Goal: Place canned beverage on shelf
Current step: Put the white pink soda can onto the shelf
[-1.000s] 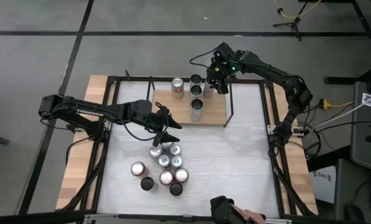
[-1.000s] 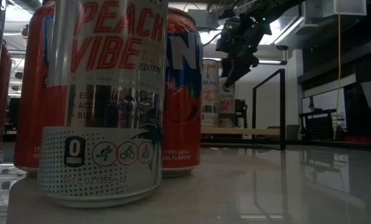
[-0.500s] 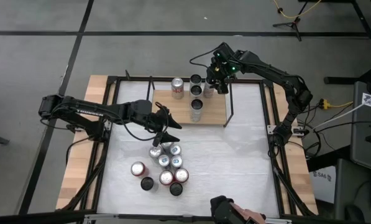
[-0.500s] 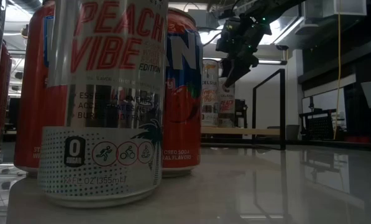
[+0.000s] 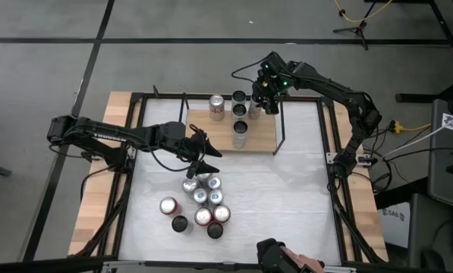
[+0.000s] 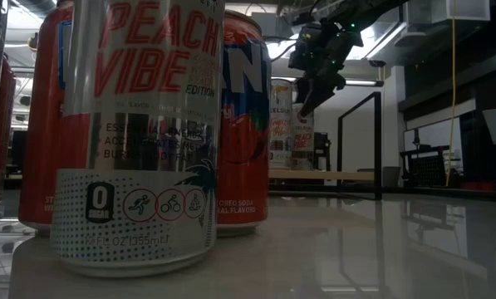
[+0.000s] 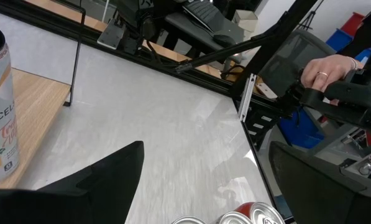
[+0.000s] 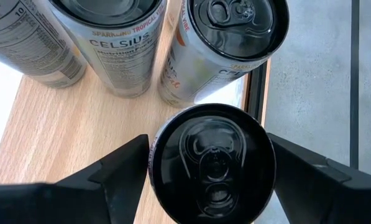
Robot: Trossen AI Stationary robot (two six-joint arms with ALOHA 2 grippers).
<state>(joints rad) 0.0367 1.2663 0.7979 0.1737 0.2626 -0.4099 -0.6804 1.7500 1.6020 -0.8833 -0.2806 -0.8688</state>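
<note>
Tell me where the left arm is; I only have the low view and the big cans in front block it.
Observer: The left pincer hovers open at the far edge of the can cluster mid-table.
Operator: And what is under the right one?
Observer: The right pincer straddles a black-topped can near the shelf edge, beside three other cans.
Operator: Anyone nearby?
Observer: A person's hand holds a dark handle just beyond the table.
</note>
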